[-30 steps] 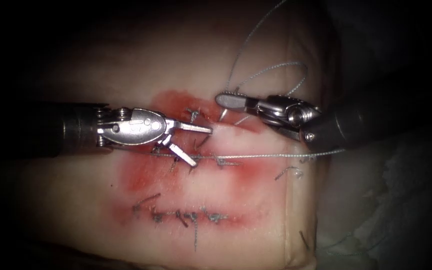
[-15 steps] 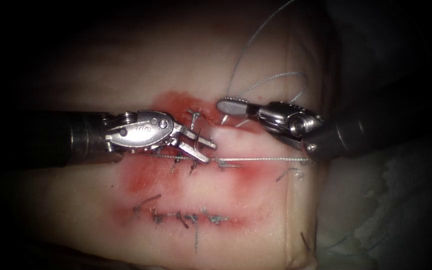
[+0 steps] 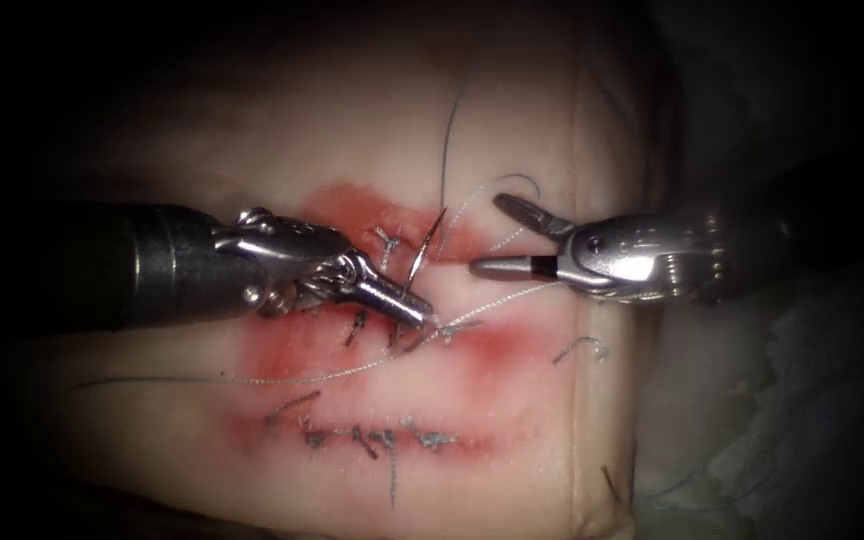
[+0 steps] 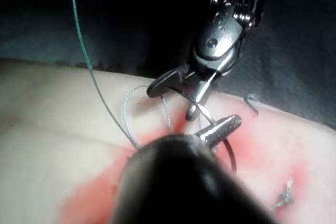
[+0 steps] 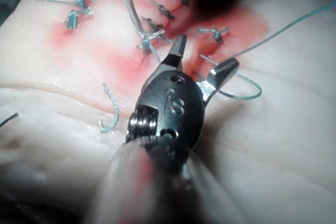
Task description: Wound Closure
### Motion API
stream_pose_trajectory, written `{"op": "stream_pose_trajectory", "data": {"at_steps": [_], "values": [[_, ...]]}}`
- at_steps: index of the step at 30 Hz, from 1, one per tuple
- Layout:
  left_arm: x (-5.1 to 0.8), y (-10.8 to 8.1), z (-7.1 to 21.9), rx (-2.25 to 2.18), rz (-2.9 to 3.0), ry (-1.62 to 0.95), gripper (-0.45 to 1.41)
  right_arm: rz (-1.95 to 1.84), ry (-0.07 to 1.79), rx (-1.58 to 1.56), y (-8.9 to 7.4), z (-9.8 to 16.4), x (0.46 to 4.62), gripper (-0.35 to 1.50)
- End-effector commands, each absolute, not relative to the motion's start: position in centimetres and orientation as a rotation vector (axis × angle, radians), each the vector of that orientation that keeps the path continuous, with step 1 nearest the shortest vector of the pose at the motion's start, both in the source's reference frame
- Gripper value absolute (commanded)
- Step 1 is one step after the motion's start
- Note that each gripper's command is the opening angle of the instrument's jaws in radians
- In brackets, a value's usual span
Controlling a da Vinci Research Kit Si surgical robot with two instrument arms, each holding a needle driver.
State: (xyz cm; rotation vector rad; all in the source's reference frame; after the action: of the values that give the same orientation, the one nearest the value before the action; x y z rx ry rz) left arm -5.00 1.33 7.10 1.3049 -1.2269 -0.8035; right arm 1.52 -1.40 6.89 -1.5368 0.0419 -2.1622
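Observation:
My left tool (image 3: 412, 308) comes in from the left, its jaws shut on the curved needle (image 3: 430, 245) near the needle's lower end. The needle stands up over the red-stained cut (image 3: 472, 335), its free end pointing up; whether its lower end sits in the tissue (image 3: 512, 400) I cannot tell. My right tool (image 3: 497, 237) hangs just right of the needle with jaws wide open, holding nothing. Thread (image 3: 252, 378) trails slack to the left across the tissue. The left wrist view has my left tool (image 4: 228, 125) on the dark needle arc (image 4: 232, 156), facing the open right tool (image 4: 181, 90). The right tool (image 5: 202, 59) gapes above the stitches.
A finished row of stitches (image 3: 372, 435) runs lower on the tissue. A cut thread end (image 3: 582, 345) lies near the tissue's right edge (image 3: 577, 300). Thread (image 3: 449, 140) rises toward the top. Red fluid (image 3: 282, 350) stains the tissue around the cut.
The left jaws closed on the needle. The right jaws opened and drew back right. The taut thread across the cut went slack, and the loop at upper right shrank.

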Motion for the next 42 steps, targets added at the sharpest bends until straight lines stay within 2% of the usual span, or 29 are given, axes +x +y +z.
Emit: {"op": "stream_pose_trajectory", "data": {"at_steps": [1,9,20,25,26,29,30,42], "values": [[-5.07,1.4,7.1,1.355,-0.886,-1.201,-0.45,-2.169,0.043,-1.547,-1.4,6.9,1.55,1.30],[-5.01,1.8,6.5,1.606,-1.311,-1.011,-0.45,-2.178,0.075,-1.564,-1.6,6.8,1.40,1.20],[-4.64,2.5,5.6,1.794,-1.541,-0.945,-0.45,-2.169,0.082,-1.566,-1.5,6.6,1.64,1.04],[-4.62,2.6,5.3,1.751,-1.520,-1.009,-0.45,-2.127,0.068,-1.624,-1.5,6.6,1.82,0.68],[-4.65,2.6,5.2,1.703,-1.488,-1.059,-0.45,-2.099,0.061,-1.663,-1.5,6.6,1.90,0.41],[-4.70,2.6,5.2,1.631,-1.412,-1.133,-0.45,-2.071,0.049,-1.694,-1.4,6.5,1.97,0.04],[-4.71,2.6,5.2,1.613,-1.376,-1.153,-0.45,-2.060,0.055,-1.697,-1.3,6.5,2.00,-0.33],[-4.65,2.9,4.6,1.491,-1.128,-1.327,-0.45,-2.039,0.152,-1.764,-1.1,6.5,2.10,-0.35]]}}
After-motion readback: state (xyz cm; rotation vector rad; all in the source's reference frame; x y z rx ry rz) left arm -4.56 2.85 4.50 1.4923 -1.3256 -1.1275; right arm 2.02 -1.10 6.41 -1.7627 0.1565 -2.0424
